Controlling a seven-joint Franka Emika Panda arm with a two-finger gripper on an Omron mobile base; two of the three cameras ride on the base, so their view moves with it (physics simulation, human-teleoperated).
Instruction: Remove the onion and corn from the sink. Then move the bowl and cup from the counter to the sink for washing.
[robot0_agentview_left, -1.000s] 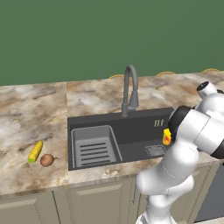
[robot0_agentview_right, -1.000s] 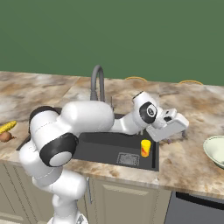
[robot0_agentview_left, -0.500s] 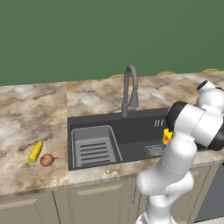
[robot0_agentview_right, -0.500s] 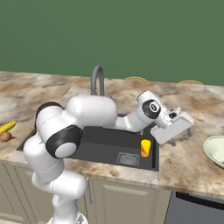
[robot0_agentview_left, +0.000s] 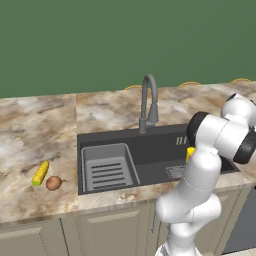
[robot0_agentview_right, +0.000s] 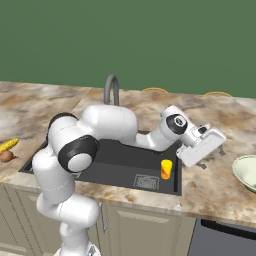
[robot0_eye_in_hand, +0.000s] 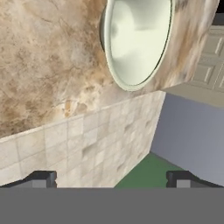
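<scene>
The yellow cup (robot0_agentview_right: 166, 168) with its red mark stands upright in the right end of the dark sink (robot0_agentview_right: 115, 161), and a sliver of the cup (robot0_agentview_left: 190, 154) peeks from behind my arm. On the counter (robot0_agentview_right: 215, 186) right of the sink, my gripper (robot0_agentview_right: 214, 158) is open and holds nothing. It points toward the pale cream-green bowl (robot0_agentview_right: 246, 172) at the right edge. The hand view shows the bowl (robot0_eye_in_hand: 138, 39) on the marbled counter (robot0_eye_in_hand: 43, 65), ahead of my gripper (robot0_eye_in_hand: 111, 178) and apart from its fingertips (robot0_eye_in_hand: 43, 178). Left of the sink, the corn (robot0_agentview_left: 40, 173) and the onion (robot0_agentview_left: 53, 183) lie side by side on the counter.
A grey gooseneck faucet (robot0_agentview_left: 148, 102) rises behind the sink, and a ribbed rack insert (robot0_agentview_left: 107, 167) fills its left half. The bowl sits close to the counter's right end, where the floor (robot0_eye_in_hand: 192, 131) drops away beyond the edge.
My hand has drifted a little to the right over the counter, away from the cup and toward the bowl. The cup, corn and onion have not moved.
</scene>
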